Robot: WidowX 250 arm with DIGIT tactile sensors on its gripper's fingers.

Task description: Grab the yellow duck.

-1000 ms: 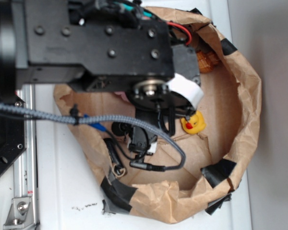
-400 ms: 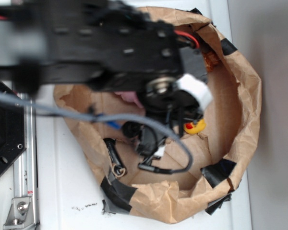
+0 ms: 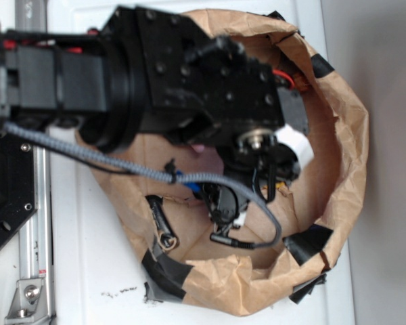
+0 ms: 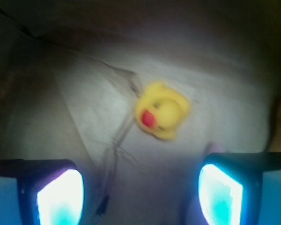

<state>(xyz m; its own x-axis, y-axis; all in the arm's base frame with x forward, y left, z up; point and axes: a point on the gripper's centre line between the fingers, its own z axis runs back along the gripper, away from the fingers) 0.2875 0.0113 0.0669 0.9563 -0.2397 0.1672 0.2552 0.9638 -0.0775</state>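
Observation:
The yellow duck (image 4: 161, 115), small with a red beak, lies on the brown paper floor in the wrist view, blurred, ahead of my gripper (image 4: 140, 197) and a little right of centre. The gripper is open: its two glowing pads (image 4: 61, 197) stand wide apart at the bottom corners with only bare paper between them. They do not touch the duck. In the exterior view the black arm (image 3: 210, 88) hangs over the bag and covers the duck almost wholly.
A crumpled brown paper bag wall (image 3: 345, 135) with black tape patches (image 3: 311, 240) rings the floor. A pink plush bit (image 3: 206, 152) shows under the arm, and an orange-brown toy (image 3: 299, 81) sits at the back. A grey cable (image 3: 122, 162) loops across.
The arm has swung right and further over the bag. The duck, plain to see beside the wrist a second ago, is now covered by it in the exterior view.

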